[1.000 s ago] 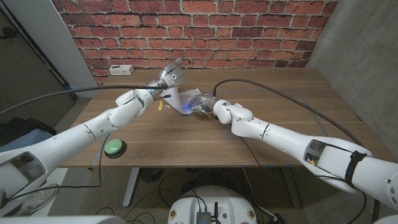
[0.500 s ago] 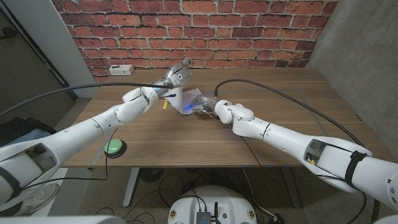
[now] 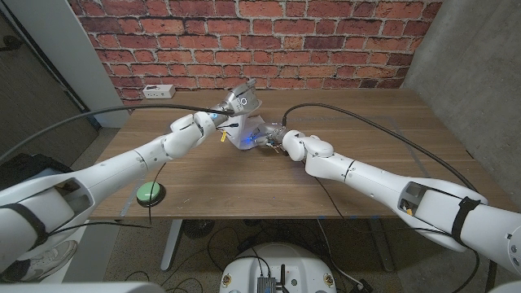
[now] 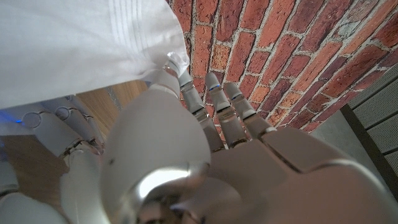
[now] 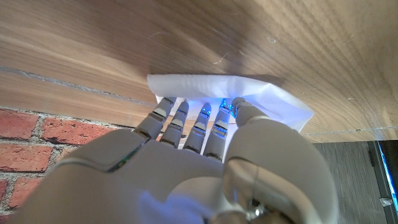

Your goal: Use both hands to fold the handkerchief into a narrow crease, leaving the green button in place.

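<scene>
Carried rightward since a second ago, the left hand [image 3: 238,102] pinches the handkerchief's [image 3: 243,130] raised corner. Beside it, the right hand [image 3: 275,138] presses fingertips [image 5: 205,111] on the cloth's table edge. Near the wooden table's [image 3: 366,138] front-left edge sits the green button [image 3: 150,192]; a brick wall [image 3: 285,41] stands behind.

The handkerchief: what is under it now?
The right hand presses the handkerchief onto the wooden table; the left hand lifts its other side. Whatever else lies beneath is covered.
</scene>
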Robot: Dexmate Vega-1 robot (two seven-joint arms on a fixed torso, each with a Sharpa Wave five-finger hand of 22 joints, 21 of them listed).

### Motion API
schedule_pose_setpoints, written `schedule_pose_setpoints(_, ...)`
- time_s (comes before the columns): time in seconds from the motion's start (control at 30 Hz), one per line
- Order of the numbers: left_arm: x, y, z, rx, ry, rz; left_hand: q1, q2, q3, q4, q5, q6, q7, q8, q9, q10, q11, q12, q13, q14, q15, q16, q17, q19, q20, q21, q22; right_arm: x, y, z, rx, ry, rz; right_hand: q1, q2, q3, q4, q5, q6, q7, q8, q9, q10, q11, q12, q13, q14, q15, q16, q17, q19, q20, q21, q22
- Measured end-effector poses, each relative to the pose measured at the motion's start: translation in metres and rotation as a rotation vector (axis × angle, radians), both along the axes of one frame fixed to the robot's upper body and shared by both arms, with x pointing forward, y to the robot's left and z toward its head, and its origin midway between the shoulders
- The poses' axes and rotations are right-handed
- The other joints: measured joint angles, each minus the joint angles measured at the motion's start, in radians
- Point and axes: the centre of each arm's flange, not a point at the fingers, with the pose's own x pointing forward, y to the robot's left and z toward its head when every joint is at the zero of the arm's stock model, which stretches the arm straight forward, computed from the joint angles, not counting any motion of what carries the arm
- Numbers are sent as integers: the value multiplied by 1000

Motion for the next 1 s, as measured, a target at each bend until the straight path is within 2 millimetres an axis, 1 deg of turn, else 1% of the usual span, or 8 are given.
schedule_pose_setpoints(0.3,5,-8,-5,13,8,-38,4,-4,-3,-3,-11,8,2,4,-7,7,0,-11,-14,17,-5,6,4,5,-5,8,0,0,-3,1,5,-1,-4,-3,-4,-7,-7,-4,-1,1,0,0,0,11,0,0,0,0,0,0,0,0,0,0)
schedule_pose_setpoints(0.37,5,-9,-6,14,8,-43,4,-4,-7,-7,-19,-14,2,-13,-12,8,0,-18,-20,20,-5,6,3,5,-4,8,0,-1,-4,1,5,-2,-4,0,-11,-7,-7,-4,-1,1,0,-1,0,11,4,0,0,0,0,-2,0,0,0,0)
schedule_pose_setpoints(0.5,7,-12,-8,18,4,-60,4,-4,-13,-1,-31,-64,1,-51,-22,12,-17,-32,-32,19,-5,-3,-1,14,-3,13,-1,-2,-4,1,8,-3,-4,-2,-16,-14,-14,-4,-1,1,0,-3,-4,15,4,0,0,0,0,-5,5,5,0,0)
schedule_pose_setpoints(0.6,9,-14,-10,20,1,-69,-6,3,-25,3,-31,-129,-2,-102,-23,-8,-46,-60,-54,-13,0,-23,-8,16,-5,13,-5,-3,-5,1,10,-4,-5,2,-20,-15,-15,-4,-1,1,0,-3,0,22,4,0,0,0,0,-5,5,5,0,0)
schedule_pose_setpoints(0.67,9,-15,-10,20,-4,-74,-33,5,-29,7,-26,-193,-6,-151,-28,-59,-47,-82,-77,-35,2,-32,-12,16,-5,13,-9,-4,-5,2,11,-5,-5,-1,-23,-17,-17,-4,-5,5,0,-3,-2,24,4,0,0,0,0,-5,5,5,0,0)
schedule_pose_setpoints(0.77,9,-18,-11,17,-12,-84,-81,15,-26,23,-16,-275,-13,-211,-28,-139,-41,-104,-114,-65,7,-38,-18,16,-5,12,-10,-4,-5,2,11,-6,-8,-4,-25,-20,-19,-4,-7,7,0,-3,-2,24,4,0,0,0,0,-5,5,5,0,0)
schedule_pose_setpoints(0.83,10,-20,-12,8,-21,-91,-130,19,-25,46,-10,-339,-16,-238,-28,-200,-40,-104,-138,-92,10,-42,-20,16,-5,9,-10,-5,-6,2,11,-6,-12,-4,-25,-19,-25,-4,-7,7,0,-3,-2,23,4,0,0,0,0,-9,9,9,0,0)
schedule_pose_setpoints(1.0,9,-25,-12,-14,-44,-97,-269,25,-30,117,5,-505,-19,-253,-28,-348,-40,-104,-187,-161,16,-42,-22,3,8,-6,-10,-7,-6,2,8,-5,-16,-8,-29,-20,-28,-4,-7,7,0,-2,-7,29,4,0,0,0,0,-9,11,11,0,0)
